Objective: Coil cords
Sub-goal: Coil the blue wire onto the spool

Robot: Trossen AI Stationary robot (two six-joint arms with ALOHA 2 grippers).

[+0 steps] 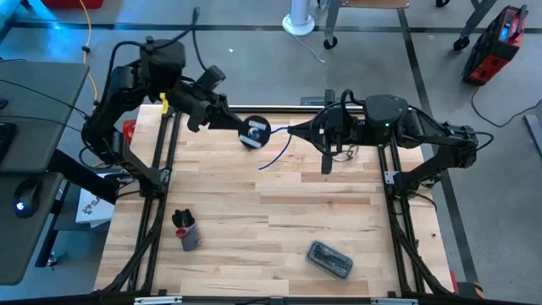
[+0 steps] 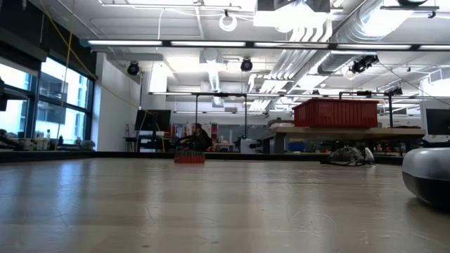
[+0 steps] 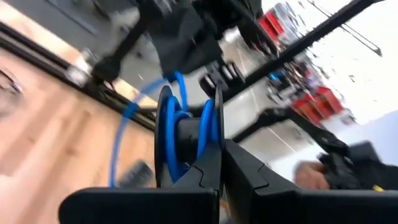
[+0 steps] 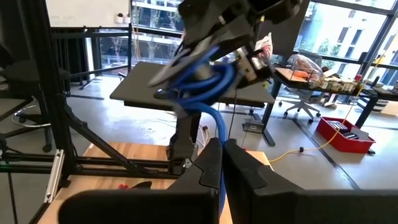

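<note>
My left gripper (image 1: 246, 129) is shut on a small black reel (image 1: 254, 132) wound with thin blue cord, over the table's far middle. The reel also shows in the left wrist view (image 3: 186, 134) and the right wrist view (image 4: 199, 78). My right gripper (image 1: 294, 131) is shut on the blue cord (image 4: 217, 127) just right of the reel. The cord's free end (image 1: 269, 161) trails down toward the table. Neither gripper shows in the low view. My left gripper pinches one flange of the reel (image 3: 216, 127) at its rim between its two fingers, coming from the table's left. The reel is tilted with one round face up, lifted clear of the table, with the cord's turns (image 3: 175, 124) between its flanges. My right gripper pinches the blue cord (image 4: 219, 142) between its two fingers a short way from the reel, coming level from the table's right. The cord runs in a curve from the fingers up to the reel.
Thin dark-framed glasses (image 1: 343, 152) lie under the right arm. A dark grey case (image 1: 330, 260) lies near the front right and shows in the low view (image 2: 429, 176). A small dark object (image 1: 185, 230) lies at the front left. A yellow cable (image 1: 85, 25) hangs beyond the table.
</note>
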